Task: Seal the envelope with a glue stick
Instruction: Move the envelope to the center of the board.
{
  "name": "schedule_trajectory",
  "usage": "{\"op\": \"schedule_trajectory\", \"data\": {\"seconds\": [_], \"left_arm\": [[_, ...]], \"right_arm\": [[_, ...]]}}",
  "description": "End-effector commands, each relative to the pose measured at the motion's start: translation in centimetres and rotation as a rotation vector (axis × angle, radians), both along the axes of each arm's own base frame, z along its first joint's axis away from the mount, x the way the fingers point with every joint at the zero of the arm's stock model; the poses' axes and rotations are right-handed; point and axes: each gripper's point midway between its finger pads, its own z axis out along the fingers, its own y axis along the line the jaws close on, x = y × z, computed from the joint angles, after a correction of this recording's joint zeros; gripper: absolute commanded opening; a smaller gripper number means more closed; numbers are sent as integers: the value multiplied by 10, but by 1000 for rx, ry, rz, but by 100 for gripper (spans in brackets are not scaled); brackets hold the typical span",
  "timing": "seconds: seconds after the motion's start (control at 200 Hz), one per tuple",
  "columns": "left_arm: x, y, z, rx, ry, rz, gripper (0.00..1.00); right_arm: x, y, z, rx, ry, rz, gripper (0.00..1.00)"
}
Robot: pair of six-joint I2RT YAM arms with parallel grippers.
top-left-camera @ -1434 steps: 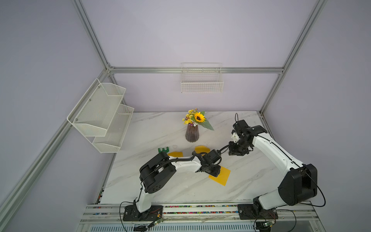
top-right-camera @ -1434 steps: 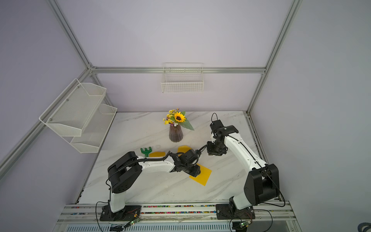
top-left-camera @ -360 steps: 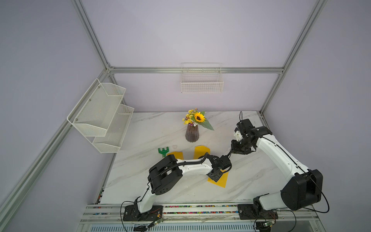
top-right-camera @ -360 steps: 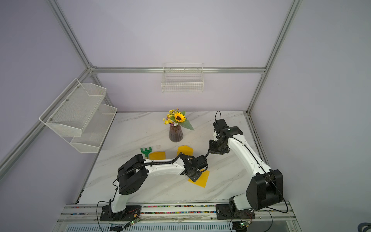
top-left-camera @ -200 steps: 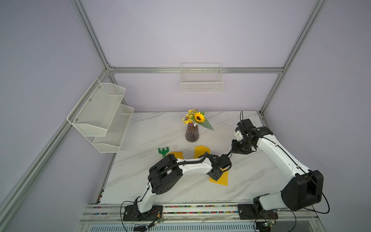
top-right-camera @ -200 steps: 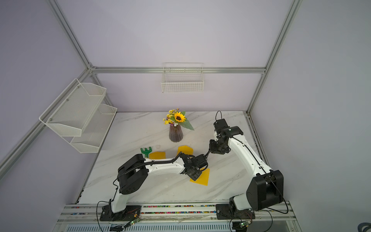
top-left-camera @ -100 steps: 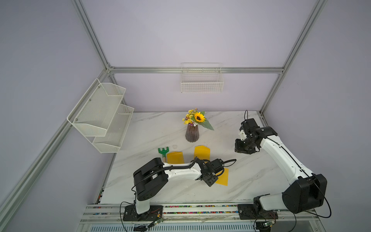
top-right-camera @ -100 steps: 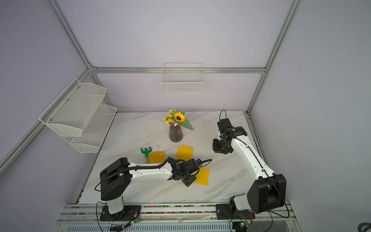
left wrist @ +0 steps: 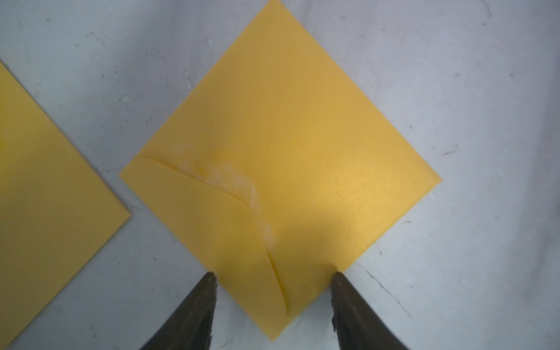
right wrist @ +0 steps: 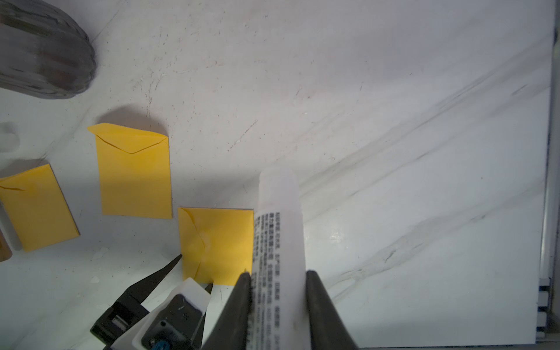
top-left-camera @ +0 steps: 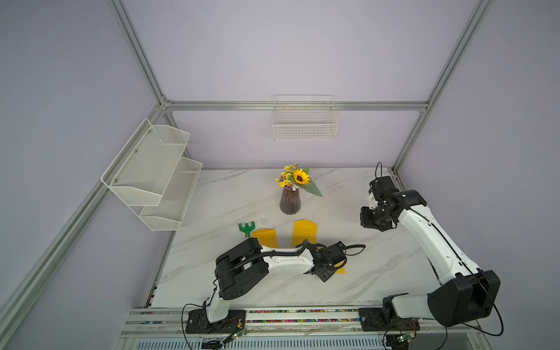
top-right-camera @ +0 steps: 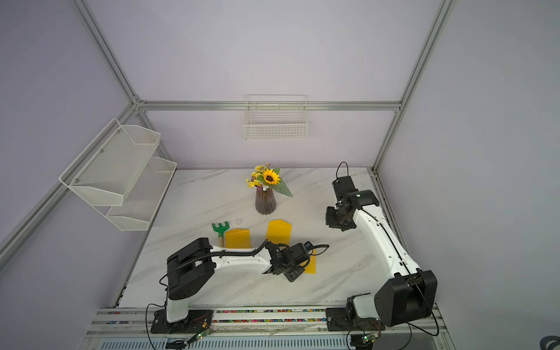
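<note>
A yellow envelope (left wrist: 288,136) lies flat on the marble table, flap folded down, with a white glue smear along the flap edge. My left gripper (left wrist: 272,277) hovers over one corner of it, open, its fingertips (left wrist: 209,281) either side of the corner and holding nothing. In both top views the left gripper (top-left-camera: 328,269) covers most of this envelope (top-left-camera: 341,269) near the table's front middle. My right gripper (right wrist: 277,275) is shut on the glue stick (right wrist: 278,218), a white tube with printed text. It hangs raised at the right side (top-left-camera: 374,221), away from the envelope (right wrist: 218,239).
Two more yellow envelopes (top-left-camera: 265,238) (top-left-camera: 304,231) lie behind the left arm, and a green toy rake (top-left-camera: 247,228) lies to their left. A ribbed vase with a sunflower (top-left-camera: 290,203) stands mid-table. A mesh shelf (top-left-camera: 151,175) hangs at the left and a wire basket (top-left-camera: 304,124) on the back wall.
My left gripper has opened and drawn back toward the front, off the envelope flap. The right arm has moved right and away with the glue stick.
</note>
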Motion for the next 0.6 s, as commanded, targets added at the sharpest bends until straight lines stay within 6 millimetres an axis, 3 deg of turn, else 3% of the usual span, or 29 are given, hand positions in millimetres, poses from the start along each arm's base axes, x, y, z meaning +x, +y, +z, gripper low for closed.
{"op": "schedule_trajectory", "data": {"seconds": [0.0,0.23,0.47,0.595], "left_arm": [[11,-5,-9,26,-31,37,59],[21,-37,-19,-1,-34,-50,59],[53,-58,-28,-28,-56,-103,58],[61,-68,-10,-58,-93,-128,57]], "right_arm": [[1,-20,30,-68,-94,-60,0],[-2,-26,40,-86,-121,-75,0],[-2,-28,43,-92,-129,-79,0],[-2,-28,45,-95,-134,-80,0]]}}
